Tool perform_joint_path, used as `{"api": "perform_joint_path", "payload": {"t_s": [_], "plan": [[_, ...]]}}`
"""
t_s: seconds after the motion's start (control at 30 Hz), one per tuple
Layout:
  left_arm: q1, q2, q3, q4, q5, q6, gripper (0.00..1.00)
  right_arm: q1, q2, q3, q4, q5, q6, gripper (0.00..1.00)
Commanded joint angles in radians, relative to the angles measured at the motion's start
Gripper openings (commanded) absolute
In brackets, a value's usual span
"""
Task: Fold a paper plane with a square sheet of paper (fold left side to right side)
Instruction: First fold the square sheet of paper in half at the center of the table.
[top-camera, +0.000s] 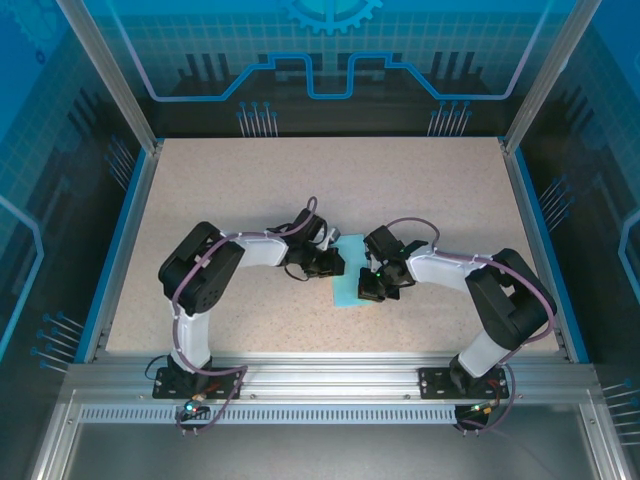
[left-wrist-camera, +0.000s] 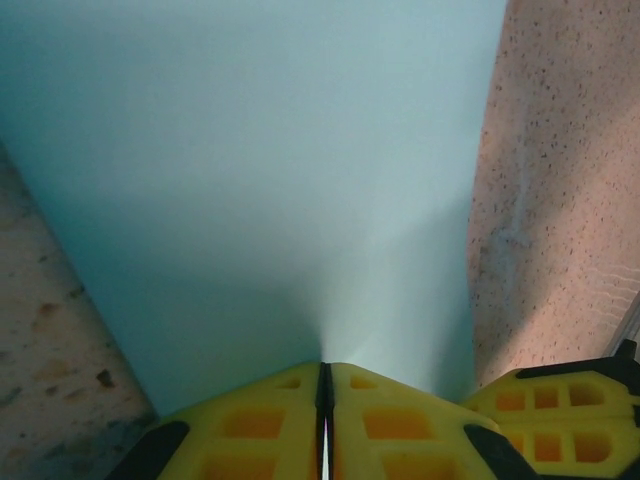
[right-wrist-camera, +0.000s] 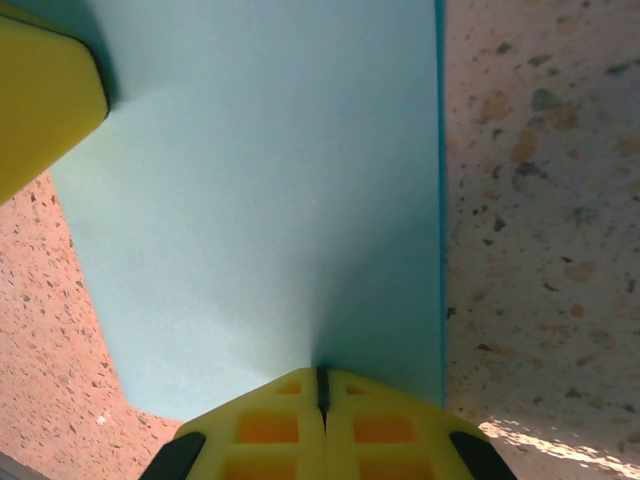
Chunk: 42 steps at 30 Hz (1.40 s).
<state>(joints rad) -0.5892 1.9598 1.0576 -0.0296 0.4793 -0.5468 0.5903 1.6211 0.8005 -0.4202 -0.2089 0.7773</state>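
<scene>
The square sheet of paper (top-camera: 348, 290) is light blue and lies at the table's middle between both arms, seen here as a narrow upright strip. From the left, my left gripper (top-camera: 333, 263) meets its left edge. In the left wrist view its yellow fingers (left-wrist-camera: 260, 425) are shut at the tips (left-wrist-camera: 323, 366), and the paper (left-wrist-camera: 260, 170) tents up into them. My right gripper (top-camera: 371, 288) comes from the right, shut (right-wrist-camera: 321, 370) on the sheet (right-wrist-camera: 260, 200), which also rises toward that pinch. A darker cyan layer edge (right-wrist-camera: 439, 200) runs along the sheet's right side.
The speckled beige table (top-camera: 250, 180) has blue rails on its left and right and an aluminium frame at the front. The right gripper's yellow finger (left-wrist-camera: 560, 400) sits close beside my left one. The left gripper's finger (right-wrist-camera: 40, 100) rests at the sheet's left edge.
</scene>
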Motion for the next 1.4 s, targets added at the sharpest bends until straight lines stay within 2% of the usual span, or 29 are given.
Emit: {"api": "perform_joint_path", "payload": {"t_s": [0.0,0.4,1.37], "plan": [[0.008,0.021,0.005,0.008,-0.032,0.008,0.12,0.005,0.063,-0.059,-0.132,0.077,-0.016,0.0],[0.055,0.037,0.02,0.028,-0.051,0.001,0.12,0.003,0.06,-0.075,-0.133,0.078,-0.018,0.0],[0.17,0.202,0.284,-0.07,-0.093,0.043,0.13,0.002,0.042,-0.109,-0.12,0.069,-0.019,0.0]]}}
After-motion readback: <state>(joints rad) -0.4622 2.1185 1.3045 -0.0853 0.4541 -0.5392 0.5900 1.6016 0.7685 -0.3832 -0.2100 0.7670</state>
